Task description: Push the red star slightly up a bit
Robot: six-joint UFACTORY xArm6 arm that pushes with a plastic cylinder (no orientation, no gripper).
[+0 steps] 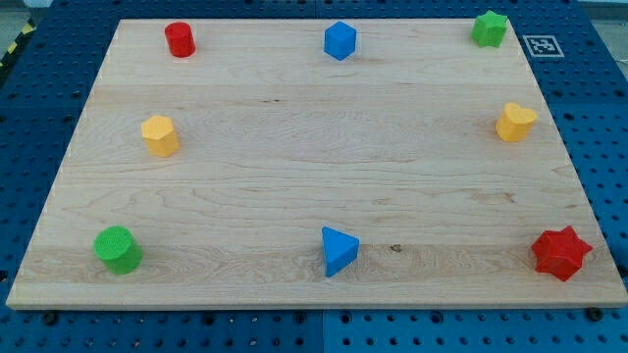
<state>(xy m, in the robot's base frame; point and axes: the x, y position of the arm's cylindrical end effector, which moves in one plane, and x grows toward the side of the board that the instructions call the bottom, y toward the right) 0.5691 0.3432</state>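
The red star lies at the wooden board's bottom right corner, close to the right edge. My rod and its tip do not show in this view, so I cannot place the tip relative to the blocks.
A red cylinder is at top left, a blue hexagonal block at top middle, a green star at top right. A yellow hexagonal block is at left, a yellow heart at right, a green cylinder at bottom left, a blue triangle at bottom middle.
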